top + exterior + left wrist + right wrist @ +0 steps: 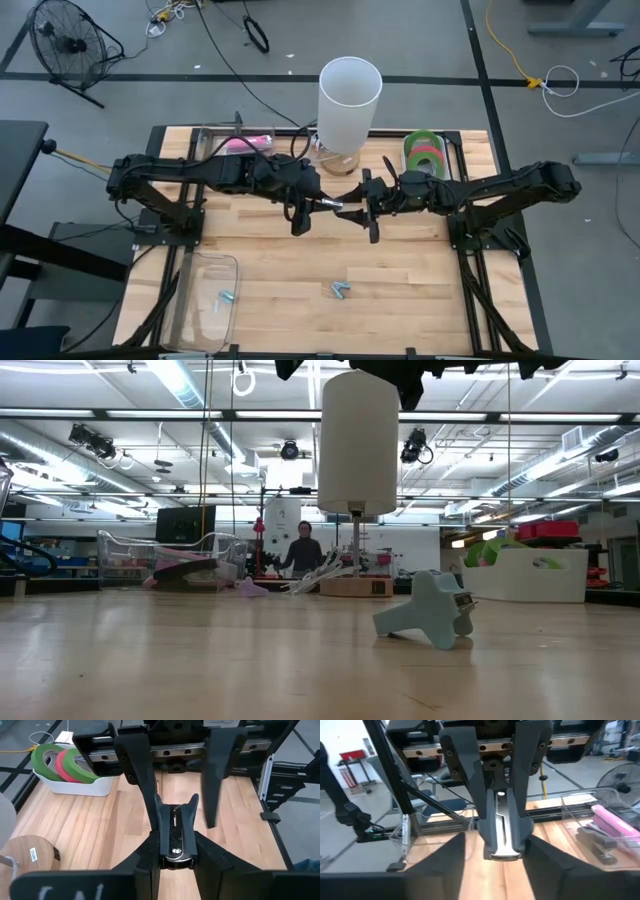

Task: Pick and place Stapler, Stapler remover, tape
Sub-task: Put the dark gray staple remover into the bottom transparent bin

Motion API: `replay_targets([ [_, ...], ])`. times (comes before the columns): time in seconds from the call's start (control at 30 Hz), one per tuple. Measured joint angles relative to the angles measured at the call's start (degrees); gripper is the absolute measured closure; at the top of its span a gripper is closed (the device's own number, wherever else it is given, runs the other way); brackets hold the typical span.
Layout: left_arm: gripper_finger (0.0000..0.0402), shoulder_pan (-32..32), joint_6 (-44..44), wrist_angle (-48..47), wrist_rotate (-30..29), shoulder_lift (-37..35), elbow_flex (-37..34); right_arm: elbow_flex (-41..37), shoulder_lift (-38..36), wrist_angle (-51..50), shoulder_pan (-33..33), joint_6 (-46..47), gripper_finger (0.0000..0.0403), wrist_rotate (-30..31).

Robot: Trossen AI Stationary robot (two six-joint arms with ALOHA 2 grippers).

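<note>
Mid-table, above the wood, the left gripper (322, 203) clamps the black stapler (175, 837) while the right gripper (352, 212) gapes around its far end. Tape rings (424, 154) (two green, one red) sit in the white bin (80, 785) at the back right.

Three staplers: one black stapler (335, 205) at table centre, one pink stapler (615, 820) and one grey stapler (600, 847) at 11 o'clock. Three tape rings (425, 152) at 1 o'clock: two green, one red. Two staple removers: loose remover (341, 290) at 6 o'clock, trayed remover (227, 297) at 7 o'clock. One white lamp (350, 100) at 12 o'clock. One floor fan (65, 40). One person (304, 552).
</note>
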Motion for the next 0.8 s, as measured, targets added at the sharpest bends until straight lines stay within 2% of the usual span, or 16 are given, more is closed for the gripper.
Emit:
replay_targets([
  [0.17,0.0314,-0.02,0.18,-0.16,0.1,0.0,0.0,0.0,-0.38,1.0,0.0,2.2,0.0153,-3.41],
  [0.33,0.0314,-0.02,1.23,-1.75,0.22,-0.64,0.07,0.0,-2.74,0.71,0.0,4.17,0.0117,-4.91],
  [0.57,0.0314,0.1,2.84,-5.57,0.0,-4.08,0.0,0.0,-7.19,0.06,0.12,3.65,0.0117,-6.12],
  [0.8,0.0314,-2.39,4.5,-15.83,6.15,-8.77,0.0,0.0,-8.86,-1.39,0.03,3.64,0.013,-5.1],
])
